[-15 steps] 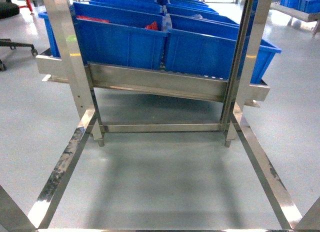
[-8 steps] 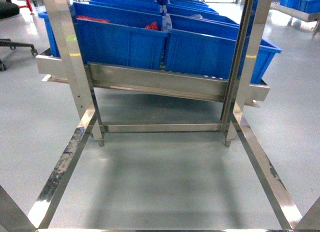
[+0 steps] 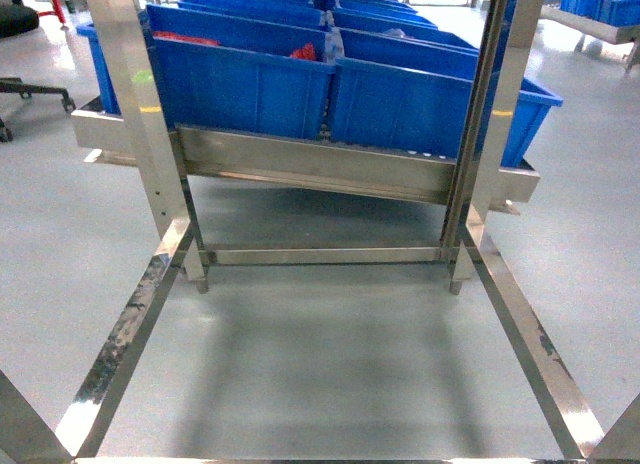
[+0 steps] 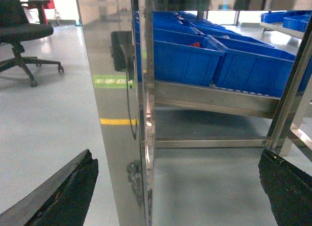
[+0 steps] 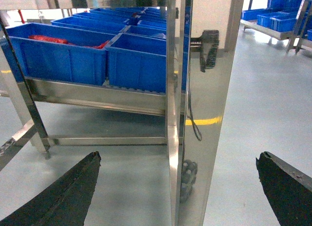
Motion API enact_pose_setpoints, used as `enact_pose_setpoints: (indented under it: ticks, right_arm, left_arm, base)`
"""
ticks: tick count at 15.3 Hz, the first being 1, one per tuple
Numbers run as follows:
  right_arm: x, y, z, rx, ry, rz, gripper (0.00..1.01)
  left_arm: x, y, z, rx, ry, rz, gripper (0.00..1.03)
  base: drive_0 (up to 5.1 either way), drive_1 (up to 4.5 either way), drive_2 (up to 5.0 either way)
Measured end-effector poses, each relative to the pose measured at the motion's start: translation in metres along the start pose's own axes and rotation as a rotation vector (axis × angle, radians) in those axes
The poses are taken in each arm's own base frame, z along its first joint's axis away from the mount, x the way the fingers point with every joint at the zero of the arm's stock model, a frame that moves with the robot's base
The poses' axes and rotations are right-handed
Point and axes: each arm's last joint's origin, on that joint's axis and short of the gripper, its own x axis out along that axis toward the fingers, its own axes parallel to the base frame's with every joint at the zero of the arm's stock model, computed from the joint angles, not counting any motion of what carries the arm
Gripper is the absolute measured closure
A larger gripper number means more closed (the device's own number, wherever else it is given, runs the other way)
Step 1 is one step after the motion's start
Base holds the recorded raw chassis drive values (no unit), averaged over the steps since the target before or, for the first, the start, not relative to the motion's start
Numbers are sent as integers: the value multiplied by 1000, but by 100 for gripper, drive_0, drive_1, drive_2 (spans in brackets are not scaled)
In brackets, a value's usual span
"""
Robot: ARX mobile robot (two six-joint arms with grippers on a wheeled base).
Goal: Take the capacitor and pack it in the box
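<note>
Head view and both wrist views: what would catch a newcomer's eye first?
The rows of bright blue plastic bins on the slanted steel shelf, upper half of the head view, some holding red parts. Next, the shiny stainless steel uprights filling the middle of each wrist view. Both hands are open and hold nothing.

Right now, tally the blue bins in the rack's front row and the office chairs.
Front-row blue bins: 2
office chair: 1
Total: 3
</note>
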Motion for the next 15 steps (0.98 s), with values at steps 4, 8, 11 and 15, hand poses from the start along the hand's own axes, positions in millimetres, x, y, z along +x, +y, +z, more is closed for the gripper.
enact_pose_setpoints:
  ticks: [4,8,11,15]
  right_arm:
    - [0,0,0,0,0,0,3]
    - [0,0,0,0,0,0,3]
    - [0,0,0,0,2,0,3]
    - [0,0,0,-2,1,2,3]
  left_arm:
    - [0,0,0,0,0,0,5]
    - [0,0,0,0,0,0,5]
    - [0,0,0,0,4,0,5]
    - [0,0,0,0,2,2,5]
  base:
    - [0,0,0]
    - [0,0,0]
    - [0,0,0]
    - [0,0,0]
